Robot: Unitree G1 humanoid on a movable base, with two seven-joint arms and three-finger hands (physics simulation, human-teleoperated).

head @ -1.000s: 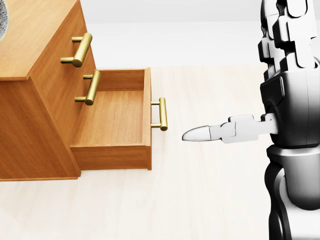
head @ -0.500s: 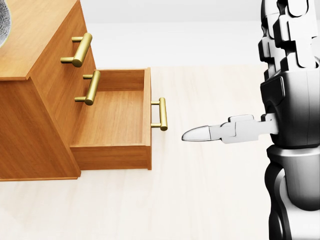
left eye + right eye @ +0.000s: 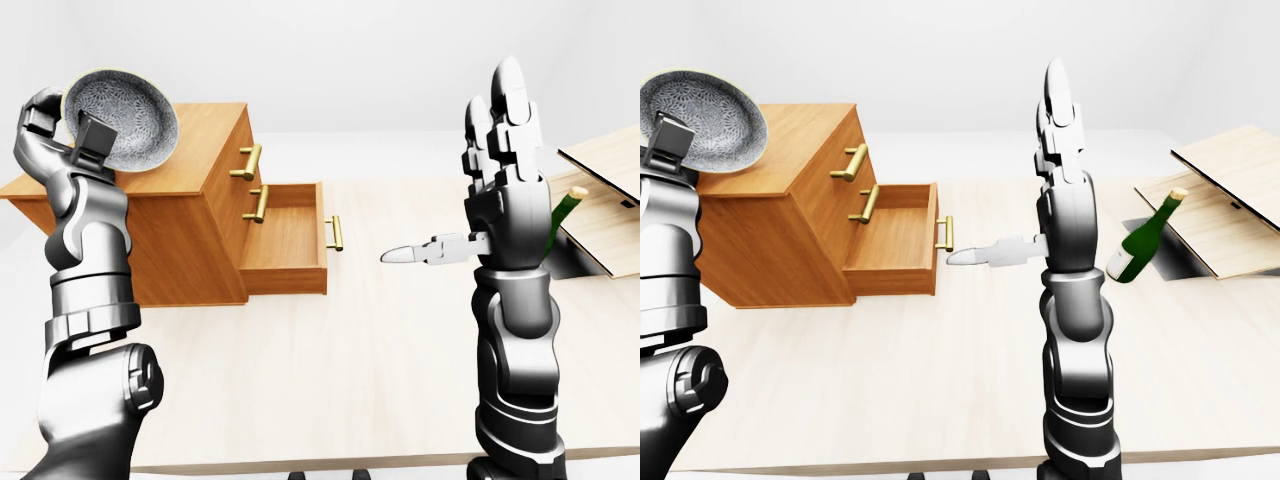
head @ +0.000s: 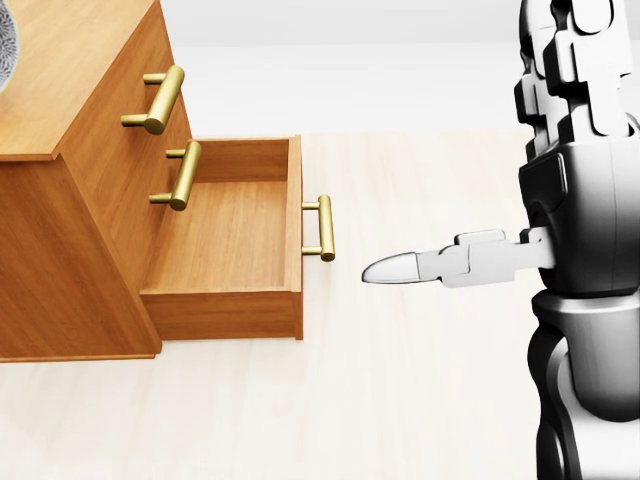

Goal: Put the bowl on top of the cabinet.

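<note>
A grey patterned bowl (image 3: 122, 115) is held tilted, its inside facing the camera, above the left part of the wooden cabinet's top (image 3: 195, 150). My left hand (image 3: 62, 128) is shut on the bowl's lower left rim, with the thumb (image 3: 94, 142) lying across the inside. In the head view only a sliver of the bowl (image 4: 6, 50) shows at the left edge. The cabinet's bottom drawer (image 4: 235, 235) stands pulled out and holds nothing. To the right of the drawer my right hand (image 3: 490, 170) is raised and open, fingers pointing up and thumb (image 4: 400, 267) pointing left toward the drawer's handle.
A green bottle (image 3: 1145, 240) leans at the right by a dark opening (image 3: 1175, 258) under light wooden boards (image 3: 1230, 195). The cabinet has brass handles (image 4: 160, 98) on its two shut drawers. The table's near edge (image 3: 300, 462) runs along the bottom of the eye views.
In the head view the bowl's sliver at the left edge has dipped slightly lower. The right hand has barely moved.
</note>
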